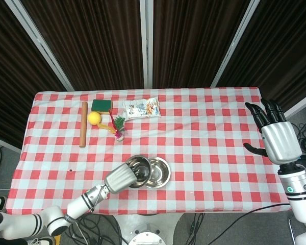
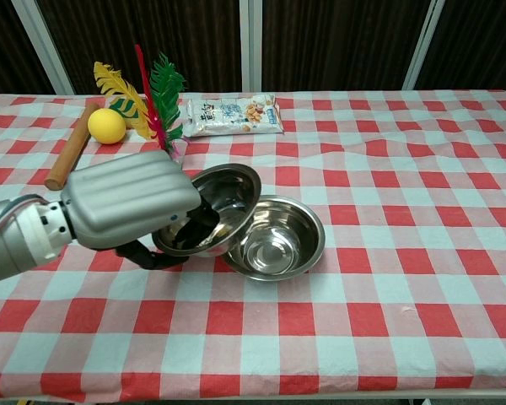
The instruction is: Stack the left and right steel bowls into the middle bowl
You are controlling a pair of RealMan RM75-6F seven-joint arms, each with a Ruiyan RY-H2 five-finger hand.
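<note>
Holding the left steel bowl (image 2: 218,209) tilted, its open side facing up and left, the left hand (image 2: 133,208) grips it at the near rim w/ fingers inside; bowl sits lifted at centre-left of chest view, its right edge overlapping the left rim of the middle bowl (image 2: 274,240), which rests on the checked tablecloth (image 2: 388,253); whether the two rims touch I can't tell. Right hand (image 1: 279,139) hangs at the right edge of head view, fingers spread, holding nothing, well apart from both bowls; no third bowl shows in either view.

Risks, as I judge them: tilt is steep, so if let go now the bowl prob. lands rim-on-rim & slides off or tips the middle bowl; steel on steel is slippery, so a glancing edge could shove the middle bowl right across the cloth; fingers inside the bowl may get trapped between the two as it nests; feather shuttlecock (image 2: 163,110) just behind in upper left could be clipped by the arm on retreat.
</note>
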